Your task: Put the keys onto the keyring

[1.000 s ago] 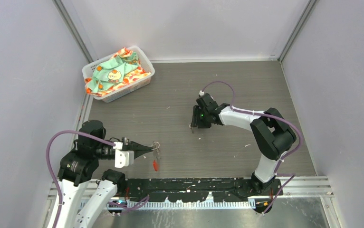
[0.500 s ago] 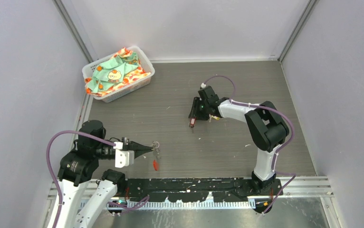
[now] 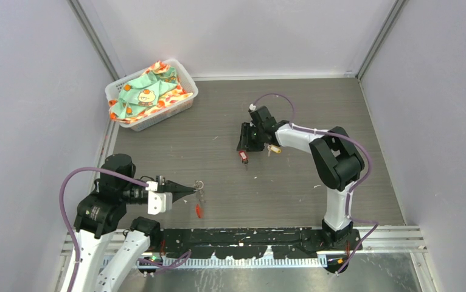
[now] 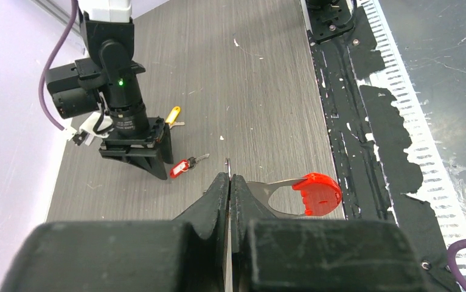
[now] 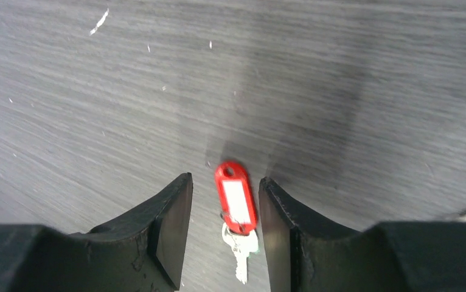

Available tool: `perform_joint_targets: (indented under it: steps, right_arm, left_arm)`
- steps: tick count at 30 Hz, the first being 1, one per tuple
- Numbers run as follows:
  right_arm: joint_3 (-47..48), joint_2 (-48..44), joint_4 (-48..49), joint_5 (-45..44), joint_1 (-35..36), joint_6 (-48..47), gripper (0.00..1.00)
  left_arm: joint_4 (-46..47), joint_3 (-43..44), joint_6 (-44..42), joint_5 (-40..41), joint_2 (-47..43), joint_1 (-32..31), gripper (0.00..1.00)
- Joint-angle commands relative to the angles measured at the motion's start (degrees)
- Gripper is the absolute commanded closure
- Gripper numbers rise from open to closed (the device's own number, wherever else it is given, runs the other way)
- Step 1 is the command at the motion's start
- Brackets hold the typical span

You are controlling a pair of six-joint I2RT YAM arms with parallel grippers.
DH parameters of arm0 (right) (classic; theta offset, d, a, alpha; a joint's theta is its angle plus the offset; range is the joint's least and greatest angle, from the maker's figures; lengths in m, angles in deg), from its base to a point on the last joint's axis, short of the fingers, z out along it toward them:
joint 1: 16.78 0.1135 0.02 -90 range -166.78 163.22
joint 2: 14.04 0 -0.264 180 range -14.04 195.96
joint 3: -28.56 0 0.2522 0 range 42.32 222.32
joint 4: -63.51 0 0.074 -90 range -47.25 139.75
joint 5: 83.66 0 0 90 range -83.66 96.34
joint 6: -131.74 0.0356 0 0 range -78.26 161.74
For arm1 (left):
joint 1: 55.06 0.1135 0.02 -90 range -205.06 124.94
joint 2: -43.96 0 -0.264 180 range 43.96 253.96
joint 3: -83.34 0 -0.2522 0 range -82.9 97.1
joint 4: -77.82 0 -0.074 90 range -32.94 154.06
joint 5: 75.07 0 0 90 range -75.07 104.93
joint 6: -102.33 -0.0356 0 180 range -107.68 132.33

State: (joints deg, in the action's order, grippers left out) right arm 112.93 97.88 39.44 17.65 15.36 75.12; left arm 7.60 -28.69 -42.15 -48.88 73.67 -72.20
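Here, left gripper (image 4: 229, 179) tight on the keyring (image 4: 319, 193), right gripper (image 5: 226, 180) half-wide astride the untouched red-tagged key (image 5: 236, 204).

The red-tagged key (image 5: 236, 198) is laid flat on the table: an oblong red tag with a white insert, and a small silvery blade attached at one end. The yellow-tagged key (image 3: 274, 148) is laid flat near it, the two being apart. The keyring (image 4: 319, 193) is clamped at its silvery metal side between the closed fingers of the left gripper (image 4: 229, 177), with its ridged red crescent at the end away from the grip. It is kept well apart from both keys
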Motion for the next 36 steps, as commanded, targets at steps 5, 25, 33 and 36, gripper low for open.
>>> perform_joint_targets:
  steps: [5,25,33,36]
  right_arm:
    - [-5.2,-13.8,-4.0,2.1,0.4,-21.1,0.49]
    - [-1.7,-6.8,-4.9,7.1,2.8,-35.0,0.59]
    - [0.2,-3.8,-4.9,2.2,4.8,-36.9,0.60]
    - [0.5,-3.7,-4.6,0.7,4.9,-37.1,0.60]
  left_arm:
    - [1.0,0.7,-0.6,-0.5,-0.4,-0.1,1.00]
    - [1.1,1.1,-0.4,0.1,-0.2,-0.1,1.00]
    - [0.9,1.4,-0.5,0.7,-0.3,-0.1,1.00]
    - [0.9,1.4,-0.5,0.8,-0.3,-0.1,1.00]
